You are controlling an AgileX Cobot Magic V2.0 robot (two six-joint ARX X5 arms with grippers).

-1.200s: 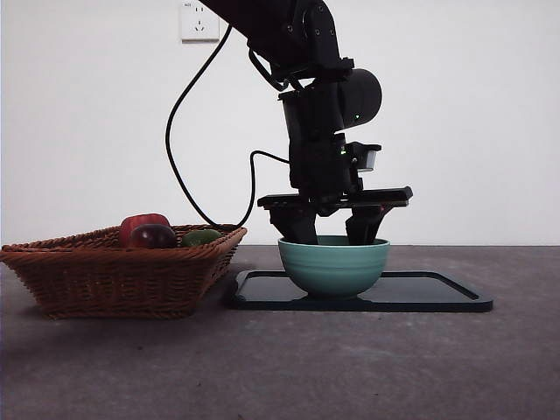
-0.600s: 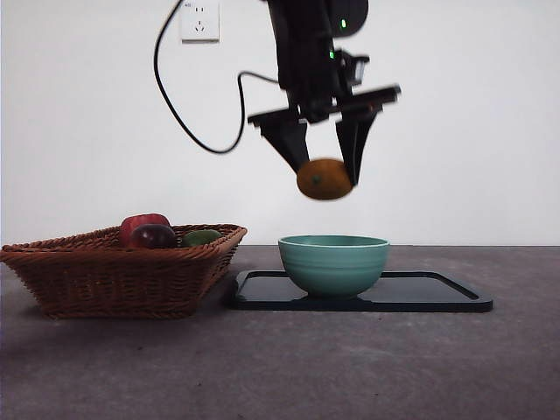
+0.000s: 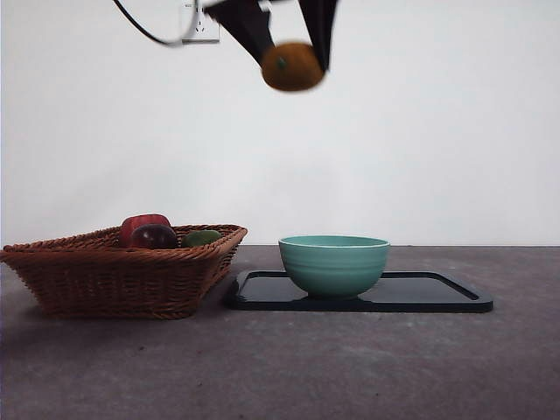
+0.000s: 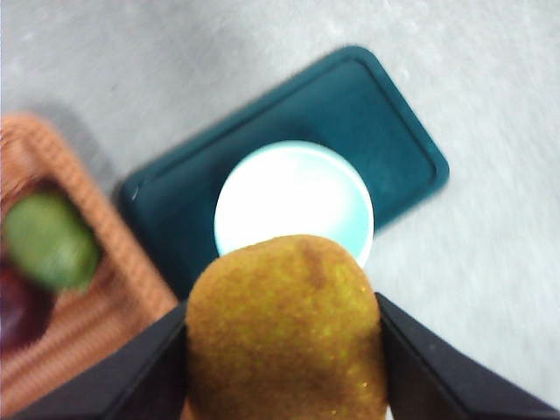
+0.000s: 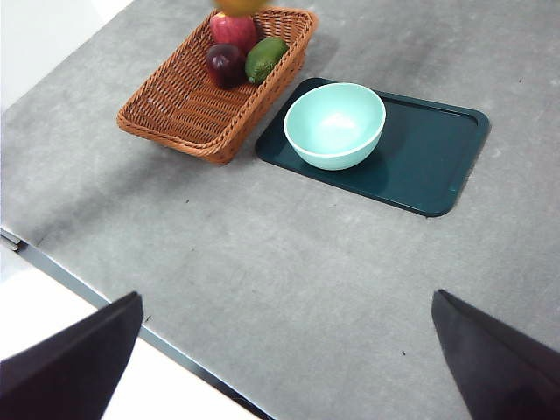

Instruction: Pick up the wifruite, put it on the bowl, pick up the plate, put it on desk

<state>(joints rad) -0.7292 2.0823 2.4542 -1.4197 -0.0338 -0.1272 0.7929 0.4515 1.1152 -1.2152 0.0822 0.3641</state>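
Observation:
My left gripper (image 3: pixel 295 61) is shut on the orange-brown wifruite (image 3: pixel 290 72) and holds it high above the desk (image 3: pixel 350 367), at the top of the front view. In the left wrist view the wifruite (image 4: pixel 284 332) fills the space between the jaws, above the near rim of the bowl (image 4: pixel 293 201). The mint-green bowl (image 3: pixel 333 262) is empty and stands on the dark teal plate (image 3: pixel 437 293). My right gripper (image 5: pixel 284 350) is open and empty, high over the desk (image 5: pixel 306 262), with the bowl (image 5: pixel 335 124) and the plate (image 5: pixel 429 166) far below it.
A wicker basket (image 3: pixel 122 271) stands left of the plate, close to it. It holds a red fruit (image 3: pixel 143 223), a dark purple fruit (image 3: pixel 154 236) and a green fruit (image 3: pixel 202 237). The desk's front edge (image 5: pixel 105 306) shows in the right wrist view.
The left gripper was down inside the bowl, then rose with the wifruite in its jaws. It has kept rising and shifted a little left. The bowl and plate stayed put.

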